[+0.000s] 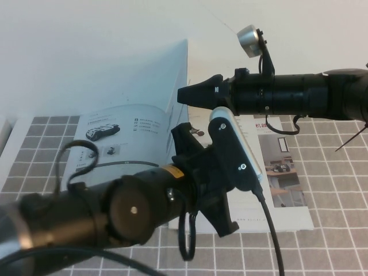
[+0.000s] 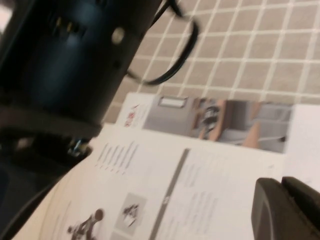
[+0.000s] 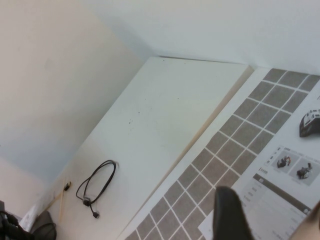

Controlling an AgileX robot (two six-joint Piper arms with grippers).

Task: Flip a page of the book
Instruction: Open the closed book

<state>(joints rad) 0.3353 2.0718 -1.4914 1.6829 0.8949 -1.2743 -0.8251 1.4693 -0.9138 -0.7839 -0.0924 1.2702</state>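
Observation:
The book (image 1: pixel 115 138) lies open on the checked mat. Its left-hand page shows a black-and-white device. One page (image 1: pixel 172 75) stands lifted, rising from the spine to the upper right. My right gripper (image 1: pixel 183 95) comes in from the right and is open. The right wrist view shows one finger (image 3: pixel 227 215) below and left of the book's vehicle photos (image 3: pixel 290 162). My left gripper (image 1: pixel 183 138) is shut and empty. It sits high over the book's right-hand side. Its closed fingertips (image 2: pixel 282 192) hover over a printed page (image 2: pixel 150 190).
A magazine (image 1: pixel 284 172) with a room photo and red characters (image 2: pixel 132 117) lies under the book at the right. The grey checked mat (image 1: pixel 322 241) covers the table. A black cable loop (image 3: pixel 95 187) lies on the white tabletop to the left.

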